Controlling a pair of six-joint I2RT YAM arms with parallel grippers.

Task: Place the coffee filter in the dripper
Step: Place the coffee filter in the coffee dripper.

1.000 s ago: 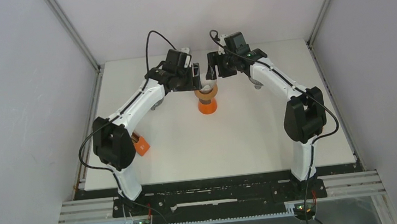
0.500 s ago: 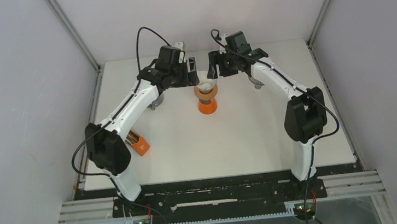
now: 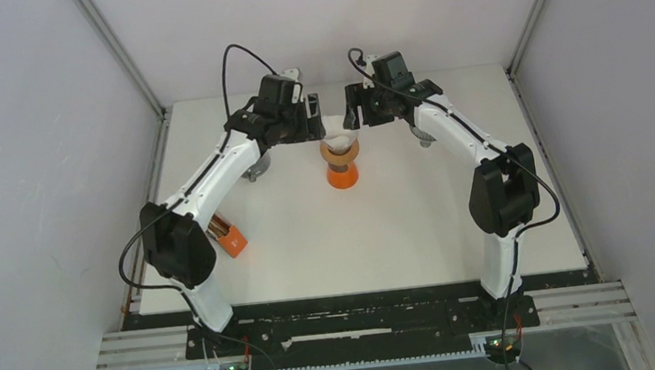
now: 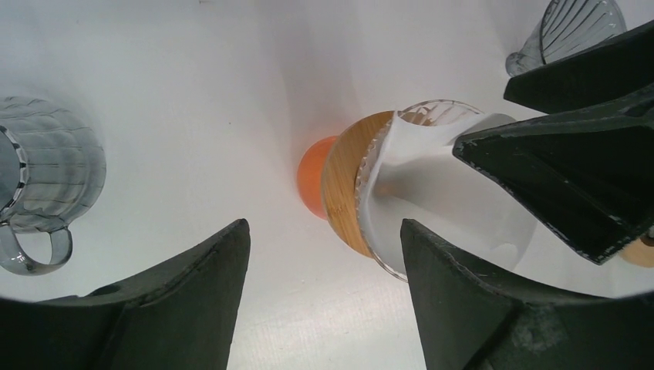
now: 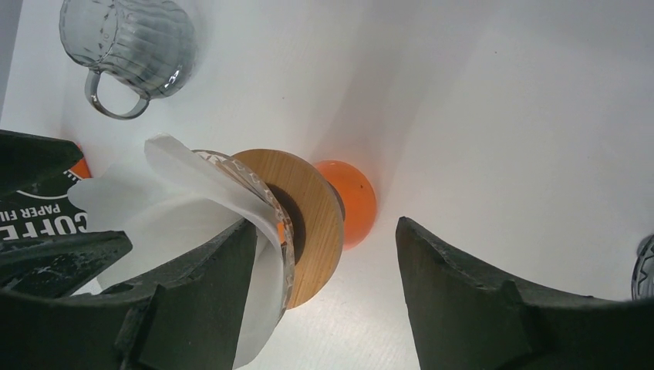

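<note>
1 filter [image 4: 420,193] edge (in the dripper [image 4: 344,185]) hides behind the right gripper [image 5: 324,230].

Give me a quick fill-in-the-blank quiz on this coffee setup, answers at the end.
1. The filter pokes out of the dripper, whose base is ____.
2. The dripper's collar is made of ____.
3. The left gripper and right gripper both have jaws ____.
4. The mug stands on the dripper's ____ side.
Answers: orange; wood; open; left.
</note>
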